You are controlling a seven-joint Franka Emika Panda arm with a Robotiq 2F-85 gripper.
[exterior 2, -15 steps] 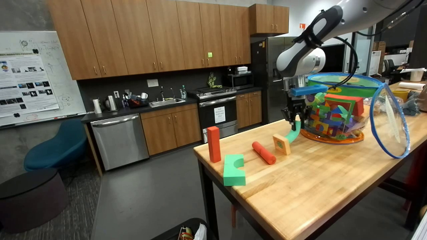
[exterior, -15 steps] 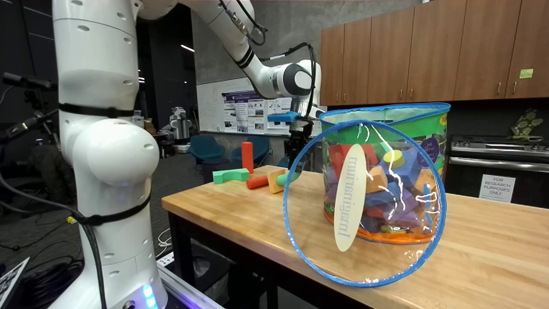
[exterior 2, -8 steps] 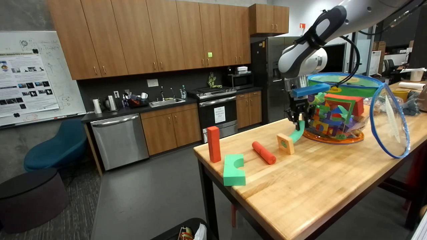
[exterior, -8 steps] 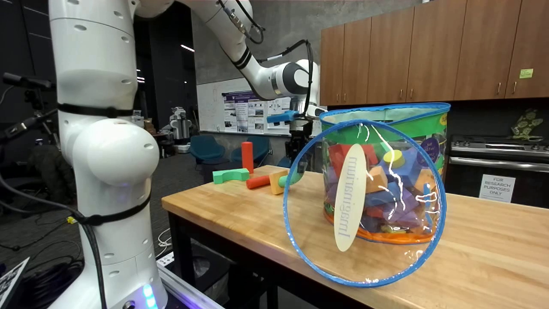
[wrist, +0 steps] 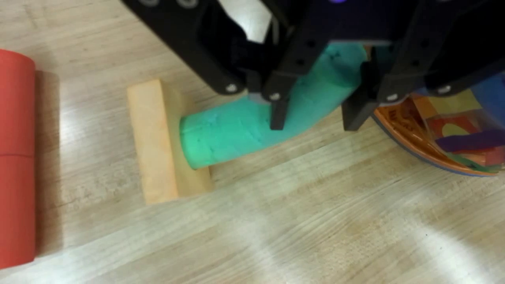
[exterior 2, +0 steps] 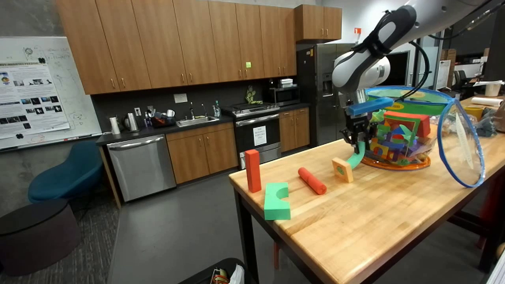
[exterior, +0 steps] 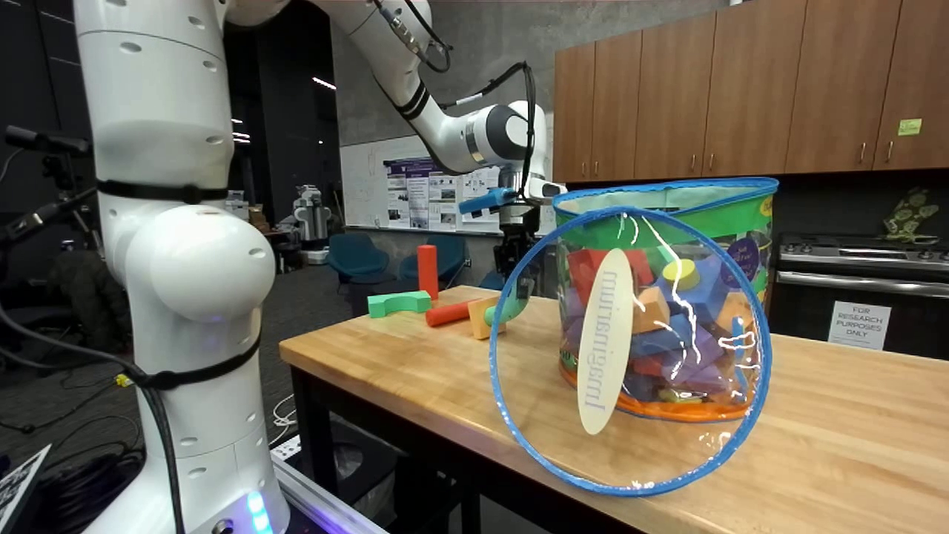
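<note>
I've got the claw (wrist: 314, 116) clamped high on the green curved cylinder (wrist: 244, 128); looks like light, squishy foam, best pinched mid-bend

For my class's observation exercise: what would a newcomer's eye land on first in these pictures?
The clear tub of colourful blocks on the wooden table probably wins; in an exterior view its round blue-rimmed lid stands open in front. Next might come the robot's black fingers, closed on a green curved block near the tub, one end meeting a light orange block.
</note>
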